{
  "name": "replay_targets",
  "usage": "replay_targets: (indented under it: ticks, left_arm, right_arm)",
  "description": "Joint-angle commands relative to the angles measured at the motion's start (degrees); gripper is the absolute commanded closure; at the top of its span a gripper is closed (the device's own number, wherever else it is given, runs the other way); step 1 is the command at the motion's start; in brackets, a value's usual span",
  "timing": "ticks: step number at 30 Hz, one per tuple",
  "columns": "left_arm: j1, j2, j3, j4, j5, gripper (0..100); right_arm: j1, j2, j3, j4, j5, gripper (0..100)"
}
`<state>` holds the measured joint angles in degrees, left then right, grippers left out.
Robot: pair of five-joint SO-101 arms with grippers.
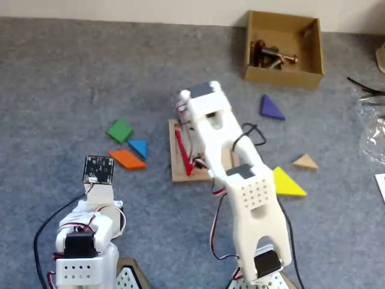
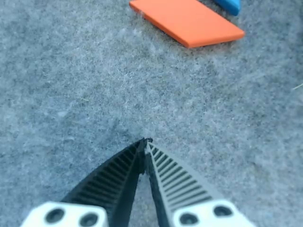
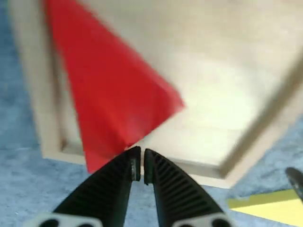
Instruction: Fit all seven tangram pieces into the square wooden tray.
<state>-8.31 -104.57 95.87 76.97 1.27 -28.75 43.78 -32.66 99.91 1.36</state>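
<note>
The square wooden tray (image 1: 179,176) lies mid-table under my right arm (image 1: 222,138). A red triangle (image 3: 104,94) sits inside it, one corner lapping over the tray rim (image 3: 199,171); from above it shows as a red sliver (image 1: 182,150). My right gripper (image 3: 140,158) is shut, its tips at the triangle's edge. My left gripper (image 2: 146,142) is shut and empty over bare carpet, short of the orange parallelogram (image 2: 187,21) and a blue triangle (image 2: 228,4). Loose around the tray lie a green square (image 1: 120,130), purple triangle (image 1: 271,108), tan triangle (image 1: 305,161) and yellow triangle (image 1: 287,182).
A cardboard box (image 1: 283,42) with metal parts stands at the back right. Clear plastic and cables (image 1: 370,96) lie at the right edge. Grey carpet covers the table, open at the back left.
</note>
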Motion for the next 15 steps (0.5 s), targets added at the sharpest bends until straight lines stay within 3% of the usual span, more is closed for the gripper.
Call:
replay_targets:
  ticks: [1,4,9,15]
  left_arm:
    - [-0.66,-0.31,1.27,0.44,-0.35,99]
    - [-0.66,-0.31,1.27,0.44,-0.35,99]
    - [-0.66,-0.31,1.27,0.44,-0.35,99]
    - [-0.66,-0.31,1.27,0.44,-0.35,99]
  right_arm:
    - [-3.91,-4.62,-0.31,0.48,0.79,99.4]
    - [-5.49,-4.62,-0.31,0.48,1.14,99.4]
    - [-6.46,-4.62,-0.66,0.48,7.91,99.4]
    - [-6.64,-5.14,-0.75,0.75,8.00,99.4]
